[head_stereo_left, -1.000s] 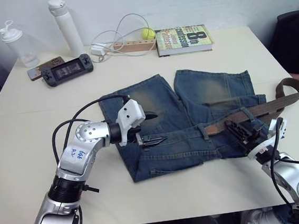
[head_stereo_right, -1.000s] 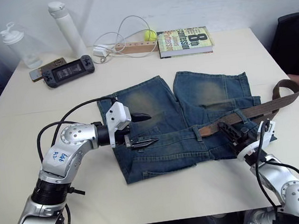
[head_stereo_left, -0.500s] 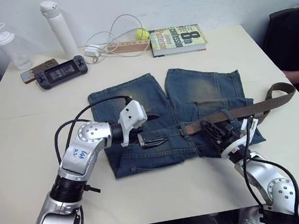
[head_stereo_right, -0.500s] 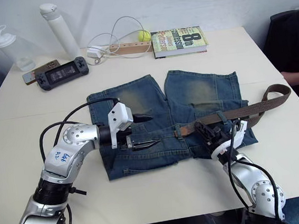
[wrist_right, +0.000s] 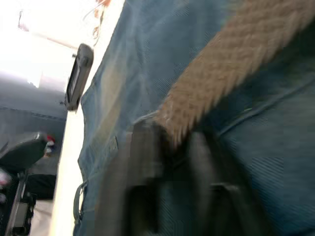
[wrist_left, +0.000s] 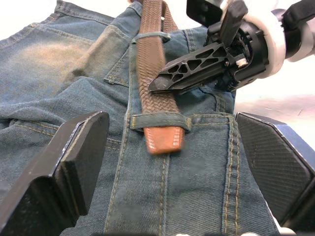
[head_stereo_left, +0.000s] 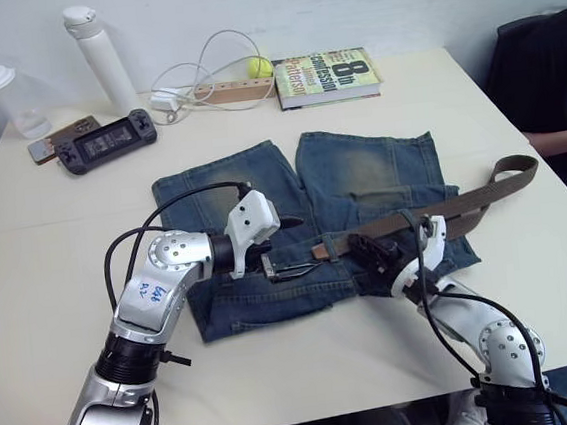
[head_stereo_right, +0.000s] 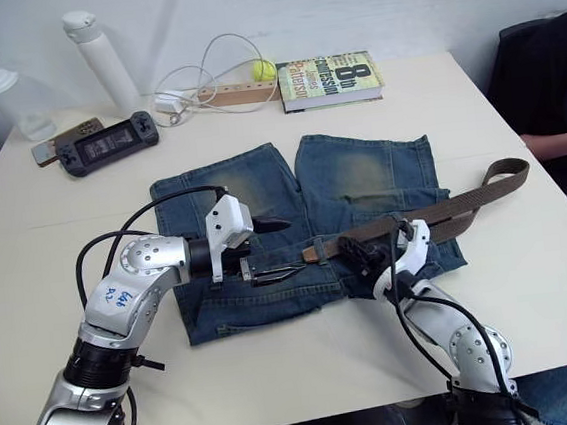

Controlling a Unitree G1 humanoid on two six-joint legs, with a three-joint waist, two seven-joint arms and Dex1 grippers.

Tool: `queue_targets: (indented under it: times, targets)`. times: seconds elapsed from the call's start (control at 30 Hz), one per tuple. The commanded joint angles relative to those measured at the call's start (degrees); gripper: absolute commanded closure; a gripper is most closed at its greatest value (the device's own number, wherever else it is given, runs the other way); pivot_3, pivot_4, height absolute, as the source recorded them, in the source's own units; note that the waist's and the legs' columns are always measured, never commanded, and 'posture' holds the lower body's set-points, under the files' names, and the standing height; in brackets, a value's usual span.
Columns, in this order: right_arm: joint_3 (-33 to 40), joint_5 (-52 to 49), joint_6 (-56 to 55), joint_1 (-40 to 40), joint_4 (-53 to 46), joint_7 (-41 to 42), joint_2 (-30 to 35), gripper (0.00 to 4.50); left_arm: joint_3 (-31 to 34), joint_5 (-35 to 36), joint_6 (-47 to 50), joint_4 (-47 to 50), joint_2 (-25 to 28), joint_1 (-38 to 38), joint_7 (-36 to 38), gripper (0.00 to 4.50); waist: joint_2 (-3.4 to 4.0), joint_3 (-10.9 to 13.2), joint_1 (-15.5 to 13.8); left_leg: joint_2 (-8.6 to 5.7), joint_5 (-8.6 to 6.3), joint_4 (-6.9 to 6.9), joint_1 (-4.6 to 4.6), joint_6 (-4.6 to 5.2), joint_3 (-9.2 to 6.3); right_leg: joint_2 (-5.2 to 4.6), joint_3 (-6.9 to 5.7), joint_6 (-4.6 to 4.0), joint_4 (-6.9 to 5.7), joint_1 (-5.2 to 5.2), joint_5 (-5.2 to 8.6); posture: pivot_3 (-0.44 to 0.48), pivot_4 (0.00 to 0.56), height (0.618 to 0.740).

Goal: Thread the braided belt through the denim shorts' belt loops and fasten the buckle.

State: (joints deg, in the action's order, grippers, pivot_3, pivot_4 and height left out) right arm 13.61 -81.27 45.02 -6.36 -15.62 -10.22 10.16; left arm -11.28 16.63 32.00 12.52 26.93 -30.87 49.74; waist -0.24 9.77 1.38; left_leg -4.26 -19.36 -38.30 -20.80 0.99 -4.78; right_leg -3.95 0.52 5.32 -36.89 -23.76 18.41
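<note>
1. Braided belt [head_stereo_left: 434,210] lies along the waistband of the denim shorts [head_stereo_left: 360,170], which are spread flat on the surface [head_stereo_left: 55,234] with the legs pointing to the far side; the belt's free end curls off past the right hem.
2. Its tan leather tip [wrist_left: 165,140] has just poked out of one of the belt loops [wrist_left: 160,121] near the middle of the waistband, and another loop further back along the strap already holds it.
3. So the threading is partway along, by my reckoning: the loops toward the left of the waist look empty, and I cannot make out the buckle.
4. The right gripper [head_stereo_left: 375,249] has its jaws easing open on the belt just right of that loop.
5. The left gripper [head_stereo_left: 287,268] hovers above the denim just left of the tip, jaws spread wide and holding nothing.
6. Next, I'd say the left jaws need to pinch the tan tip and draw it leftward, while the right lets go and keeps the denim from bunching.
</note>
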Motion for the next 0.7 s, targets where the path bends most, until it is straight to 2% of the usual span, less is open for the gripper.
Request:
queue_targets:
  times: [0.03,0.2,0.47,0.57,0.63,0.7]
  targets:
    - [4.0,-5.7,-2.0,0.2,0.5,-4.7,-0.8,1.94,0.0,0.2,-1.3,0.8,-0.3,-0.4,0.0,0.0,0.0,0.0,-0.1,0.0,0.0,-0.01,0.0,0.0,-0.01,0.0,0.0,0.0,0.0,0.02,0.0,0.0,0.15,0.734]
    - [9.0,-16.0,-6.1,-1.0,0.7,-9.1,-1.0,1.94,-0.3,-0.1,-1.9,0.4,-0.3,-0.4,0.1,0.0,0.05,0.0,-1.2,-0.04,0.0,-0.01,-0.03,0.01,-0.01,-0.04,-0.01,0.0,0.02,0.0,0.0,0.0,0.15,0.734]
    - [9.9,-18.2,-7.9,-1.6,2.3,-11.0,0.4,1.94,-0.3,-0.1,-2.2,0.4,-0.3,-0.3,0.1,0.0,0.06,0.0,-1.3,-0.04,0.01,-0.02,-0.15,0.01,-0.02,-0.04,-0.03,0.0,0.01,-0.09,0.0,0.0,0.15,0.734]
    - [8.8,-18.6,-7.1,-1.4,2.5,-10.7,0.9,2.76,-0.3,-0.2,-2.2,0.4,-0.2,-0.3,0.0,0.0,0.06,0.0,-1.2,-0.04,0.01,-0.01,-0.16,0.01,-0.03,-0.04,-0.03,0.0,0.01,-0.12,0.0,0.0,0.15,0.734]
    - [7.1,-18.2,-6.4,-0.8,1.9,-10.4,0.5,3.68,-0.3,-0.2,-2.2,0.7,0.0,-0.1,0.0,0.0,0.06,0.0,-1.2,-0.03,0.01,-0.02,-0.2,0.0,-0.02,-0.04,-0.03,0.0,0.0,-0.15,0.0,0.0,0.15,0.734]
    - [4.2,-17.5,-5.7,-0.5,0.6,-11.2,-0.9,4.25,-0.4,-0.3,-2.2,0.9,0.1,0.0,0.0,0.0,0.06,0.0,-1.2,-0.03,0.01,-0.01,-0.21,0.0,-0.02,-0.04,-0.02,0.0,-0.01,-0.17,0.0,0.0,0.15,0.734]
